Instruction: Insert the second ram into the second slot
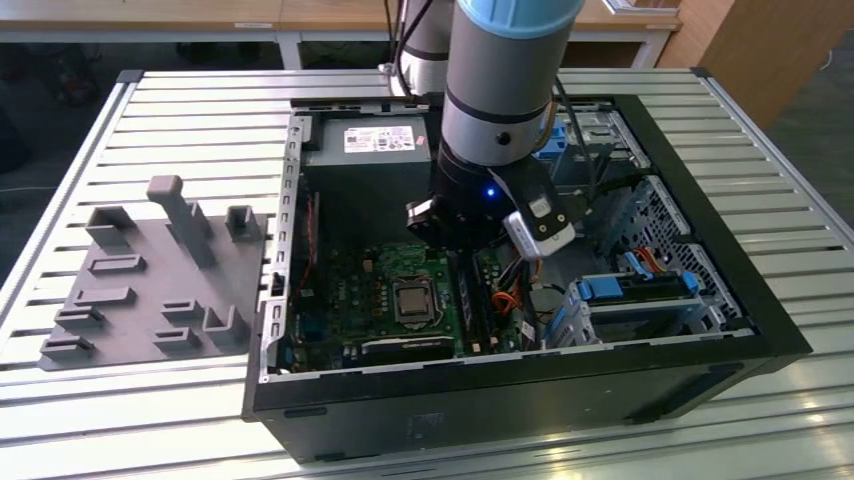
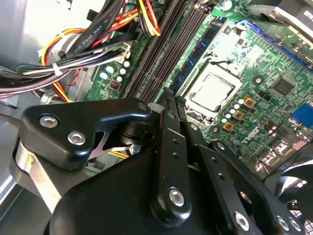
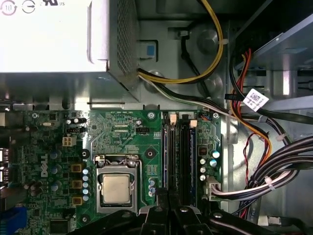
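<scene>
A thin blue circuit-board stick with black chips, the second ram [image 2: 198, 51] [image 3: 166, 156], stands on edge in the memory slot nearest the CPU socket [image 3: 116, 188]. Beside it run the other dark memory slots [image 3: 184, 156] [image 2: 164, 46] with white latches. My gripper [image 2: 168, 100] [image 3: 167, 197] is down inside the open computer case [image 1: 747, 330], its black fingers [image 2: 164, 132] drawn together over the near end of that stick. In the exterior view the gripper [image 1: 461, 245] hangs below the arm's wrist, just over the green motherboard [image 1: 347, 300].
A silver power supply [image 3: 49, 39] [image 1: 380, 140] fills the case's far end. Bundles of coloured cables [image 3: 274, 171] [image 2: 88, 34] crowd the side of the slots away from the CPU. Drive bays with blue clips [image 1: 641, 290] stand at the exterior view's right. A grey fixture plate [image 1: 147, 280] lies on the slatted table.
</scene>
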